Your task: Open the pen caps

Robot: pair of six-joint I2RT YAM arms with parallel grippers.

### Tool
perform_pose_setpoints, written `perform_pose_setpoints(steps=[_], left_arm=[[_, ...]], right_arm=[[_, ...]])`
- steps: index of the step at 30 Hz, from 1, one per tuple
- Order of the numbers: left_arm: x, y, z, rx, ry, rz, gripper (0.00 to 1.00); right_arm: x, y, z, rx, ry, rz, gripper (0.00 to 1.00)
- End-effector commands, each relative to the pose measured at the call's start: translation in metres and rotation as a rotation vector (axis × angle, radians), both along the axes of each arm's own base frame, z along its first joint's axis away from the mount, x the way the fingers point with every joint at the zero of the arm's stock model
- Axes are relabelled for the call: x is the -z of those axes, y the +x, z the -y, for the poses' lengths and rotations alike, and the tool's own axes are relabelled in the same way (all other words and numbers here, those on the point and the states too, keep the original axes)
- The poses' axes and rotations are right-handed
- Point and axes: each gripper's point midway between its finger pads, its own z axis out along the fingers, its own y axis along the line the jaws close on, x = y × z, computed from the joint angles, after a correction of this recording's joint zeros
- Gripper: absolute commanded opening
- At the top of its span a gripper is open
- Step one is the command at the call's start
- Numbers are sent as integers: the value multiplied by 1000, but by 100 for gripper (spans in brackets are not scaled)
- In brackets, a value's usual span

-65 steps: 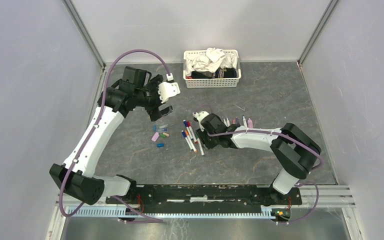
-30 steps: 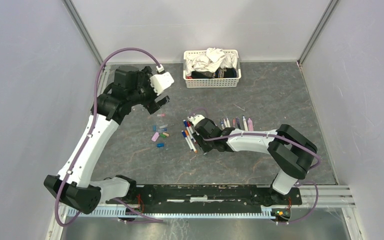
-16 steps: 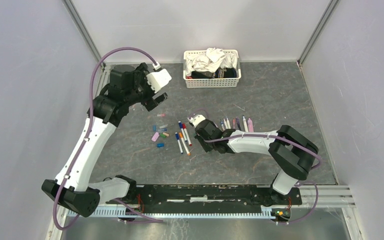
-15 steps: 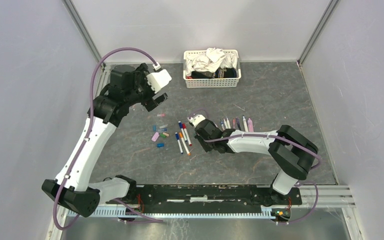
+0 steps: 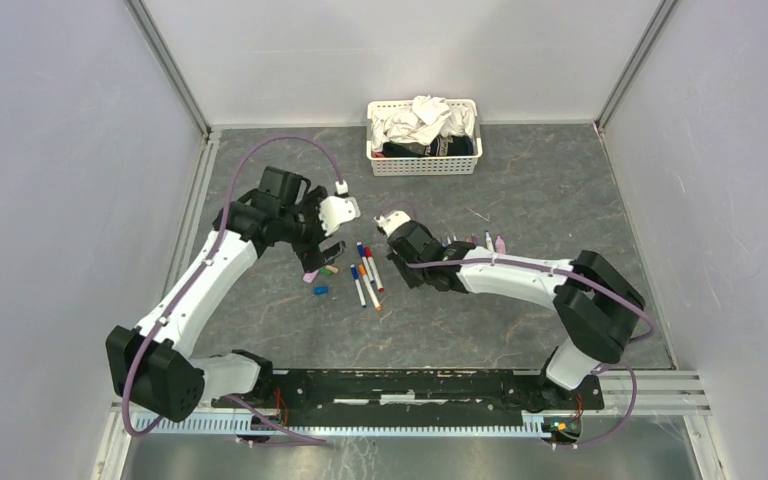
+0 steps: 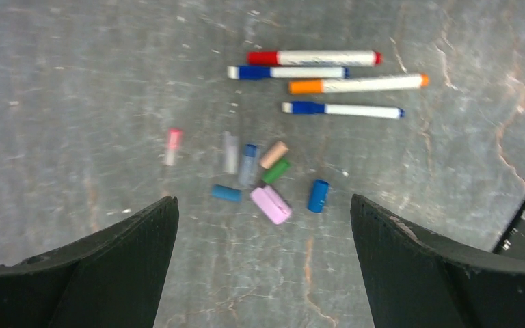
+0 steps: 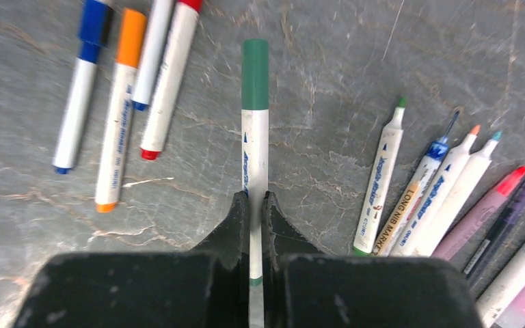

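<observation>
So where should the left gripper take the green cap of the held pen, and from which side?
Probably the green cap, pinched across its round sides, coming from its free end: the right gripper clamps only the pen's white barrel, so the cap sticks out clear.

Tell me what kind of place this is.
Probably a robot lab test cell: plain walls box in a grey table, left arm and right arm are bolted to a rail, and pens and caps lie out.

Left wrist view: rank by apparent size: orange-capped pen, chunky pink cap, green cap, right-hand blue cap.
1. orange-capped pen, by far the longest.
2. chunky pink cap, widest of the caps.
3. green cap and right-hand blue cap: too alike to rank.
</observation>
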Motion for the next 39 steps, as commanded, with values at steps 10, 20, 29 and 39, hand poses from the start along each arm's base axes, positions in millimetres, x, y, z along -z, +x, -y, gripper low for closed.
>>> perform_pose_setpoints(steps=[10,20,29,39], left_arm=[[26,-59,44,442,-10,7,100],[31,-81,55,606,-14,-37,91],[38,-107,51,710,21,-83,54],[42,-111,52,737,46,-93,18]], right_arm=[[-91,-63,-58,-408,435,-324,0],[-100,-114,-75,-596,648,-592,0],[-106,-108,-85,-583,714,-667,0],[-107,-104,-94,-555,762,-690,6]])
